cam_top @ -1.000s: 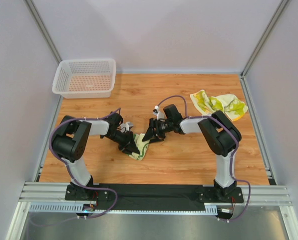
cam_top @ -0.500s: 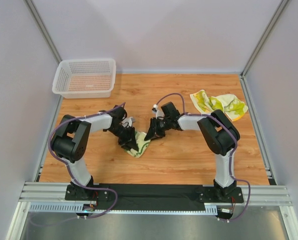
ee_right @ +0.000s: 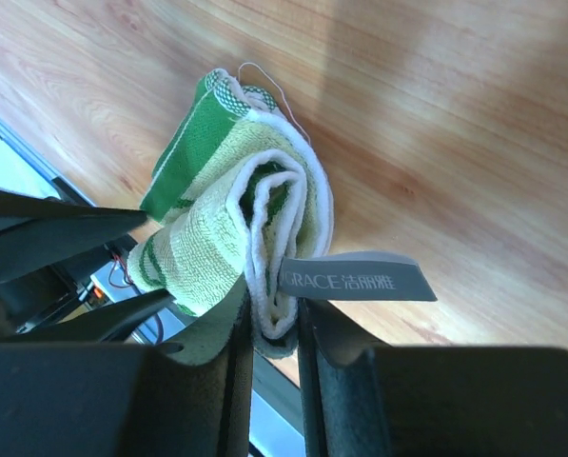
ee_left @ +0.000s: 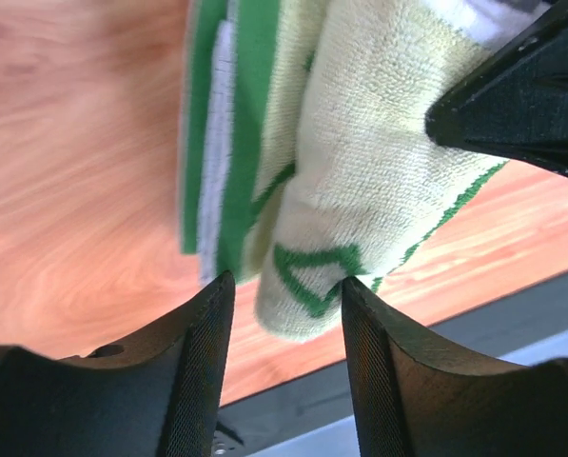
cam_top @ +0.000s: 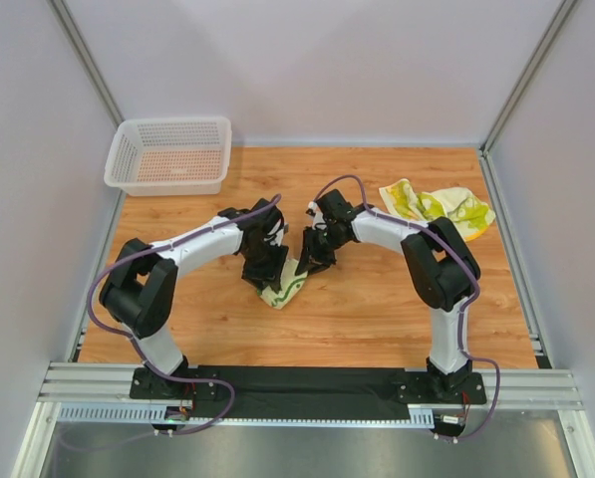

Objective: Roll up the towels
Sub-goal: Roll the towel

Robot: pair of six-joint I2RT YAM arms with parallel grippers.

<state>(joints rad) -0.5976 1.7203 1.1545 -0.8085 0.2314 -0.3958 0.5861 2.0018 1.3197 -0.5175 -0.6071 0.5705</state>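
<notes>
A partly rolled towel (cam_top: 286,287), cream-yellow with green lines, lies on the wooden table between both grippers. My right gripper (ee_right: 274,324) is shut on the folded edge of this towel (ee_right: 226,219), just beside its grey label (ee_right: 355,279). My left gripper (ee_left: 288,286) is open around the towel's (ee_left: 360,162) other end; the cloth touches one inner pad and a gap shows at the other. In the top view the left gripper (cam_top: 266,269) and the right gripper (cam_top: 313,261) stand close together over it. More towels (cam_top: 439,207) lie crumpled at the back right.
A white mesh basket (cam_top: 167,155) stands at the back left corner. Grey walls and metal posts ring the table. The black base rail (cam_top: 297,383) runs along the near edge. Purple cables loop from both arms.
The right gripper has shut on the towel's edge. The left gripper has opened partway around the towel. Both grippers and the towel have shifted slightly toward the back.
</notes>
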